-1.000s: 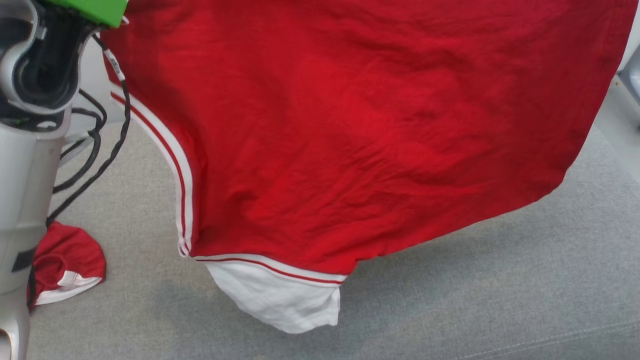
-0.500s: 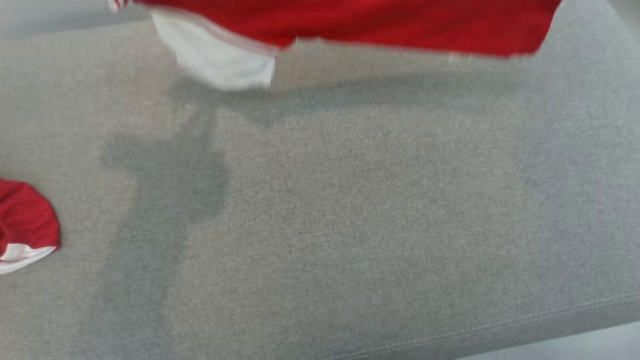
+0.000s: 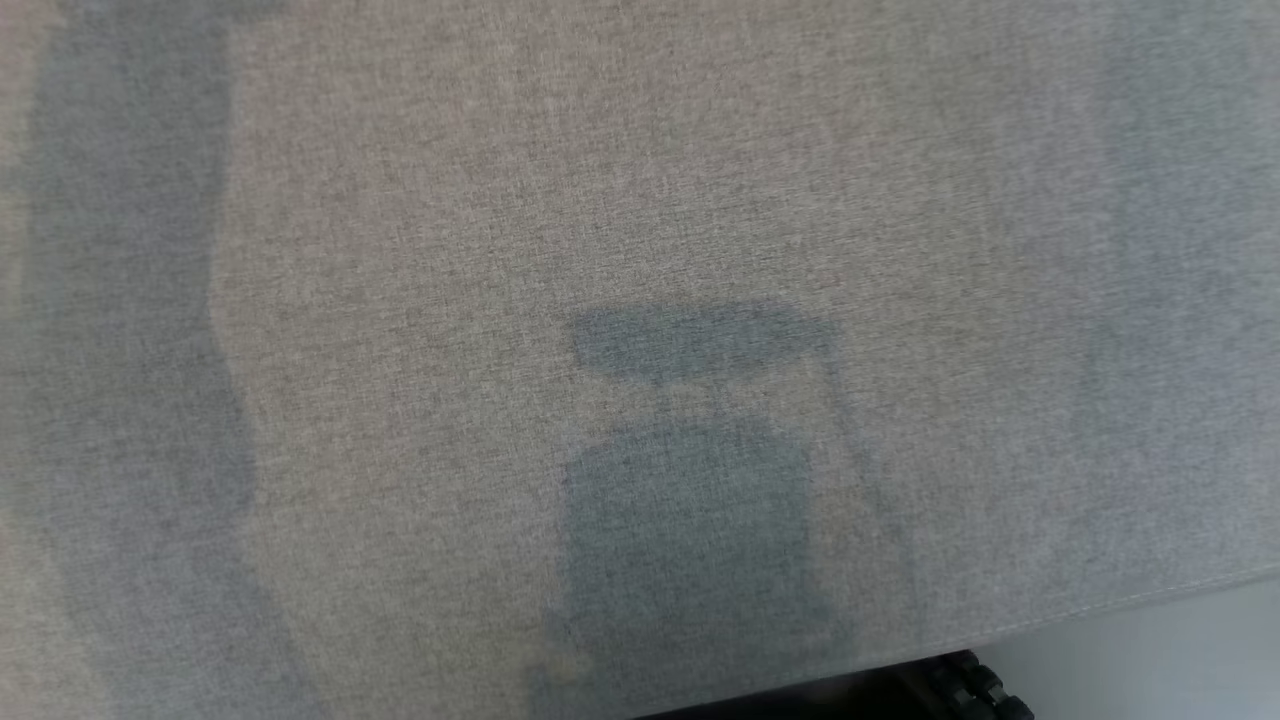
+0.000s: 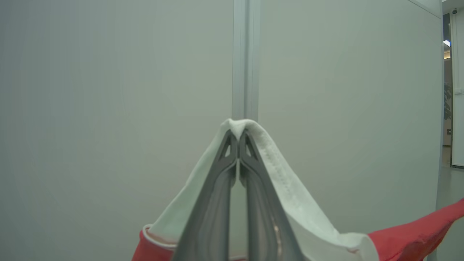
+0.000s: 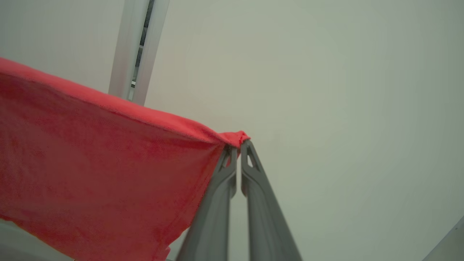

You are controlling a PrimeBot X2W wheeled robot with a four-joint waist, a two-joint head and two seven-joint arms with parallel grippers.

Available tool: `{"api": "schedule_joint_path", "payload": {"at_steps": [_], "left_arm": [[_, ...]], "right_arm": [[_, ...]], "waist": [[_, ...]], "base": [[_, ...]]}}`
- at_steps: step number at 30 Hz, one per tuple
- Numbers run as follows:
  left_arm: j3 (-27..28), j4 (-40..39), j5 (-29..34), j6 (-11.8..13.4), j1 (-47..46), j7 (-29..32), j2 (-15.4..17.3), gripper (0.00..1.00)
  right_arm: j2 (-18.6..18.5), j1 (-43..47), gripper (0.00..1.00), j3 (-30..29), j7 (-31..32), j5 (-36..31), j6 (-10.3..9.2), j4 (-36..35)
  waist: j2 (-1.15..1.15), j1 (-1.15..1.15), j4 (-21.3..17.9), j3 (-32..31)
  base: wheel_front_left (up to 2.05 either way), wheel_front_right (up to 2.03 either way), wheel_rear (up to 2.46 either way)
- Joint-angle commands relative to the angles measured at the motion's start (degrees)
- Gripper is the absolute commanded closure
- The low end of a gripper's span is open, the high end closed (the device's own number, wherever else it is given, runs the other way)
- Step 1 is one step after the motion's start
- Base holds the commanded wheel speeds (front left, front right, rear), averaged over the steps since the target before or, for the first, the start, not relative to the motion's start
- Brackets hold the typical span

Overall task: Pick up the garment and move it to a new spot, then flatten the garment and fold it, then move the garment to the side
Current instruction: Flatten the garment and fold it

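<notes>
- The left tool [image 4: 238, 139] is being pressed shut on a white edge of the garment [image 4: 290, 192], with cloth being draped down toward 5 and 7 o'clock.
- The right tool [image 5: 239, 146] is being clamped on a red corner, with cloth being stretched toward 9 o'clock.
- The grey fabric table [image 3: 400, 250] is being crossed by shadows.

You're in what looks like an office-style test room: pale partition panels [image 4: 108, 108] joined by an aluminium strip [image 4: 245, 54], a ceiling light [image 4: 446, 43] beyond them, and a grey upholstered cushion [image 3: 640, 180] as worktop
</notes>
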Motion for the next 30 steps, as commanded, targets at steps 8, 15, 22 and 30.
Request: {"api": "schedule_joint_path", "payload": {"at_steps": [8, 15, 22, 30], "left_arm": [[1.33, -11.55, -4.09, -0.47, 21.92, -0.2, -0.05, 1.0], [0.35, -22.2, -10.25, -0.46, 43.16, -0.19, 6.18, 1.0], [1.94, -30.45, -13.49, -0.46, 62.72, -0.21, 10.1, 1.0], [2.02, -38.66, -16.24, 0.4, 80.11, -0.21, 11.37, 1.0]], "right_arm": [[1.03, 13.26, 1.0, -3.02, -0.17, 1.71, -0.1, -2.57], [-1.29, 28.25, 1.0, -2.57, -0.18, 7.31, -0.1, -8.27], [-4.9, 41.69, 1.0, -0.82, -0.19, 12.4, -0.11, -10.83], [-9.01, 55.92, 1.0, 0.57, -0.18, 15.25, -0.11, -14.37]], "waist": [[0.0, -0.02, 3.66, 7.41], [0.0, -0.02, 3.76, -0.61], [0.0, -0.02, 3.65, -9.31], [0.0, -0.02, 5.04, -17.72]], "base": [[0.0, 0.0, 0.0], [0.0, 0.0, 0.0], [0.0, 0.0, 0.0], [0.0, 0.0, 0.0]]}}
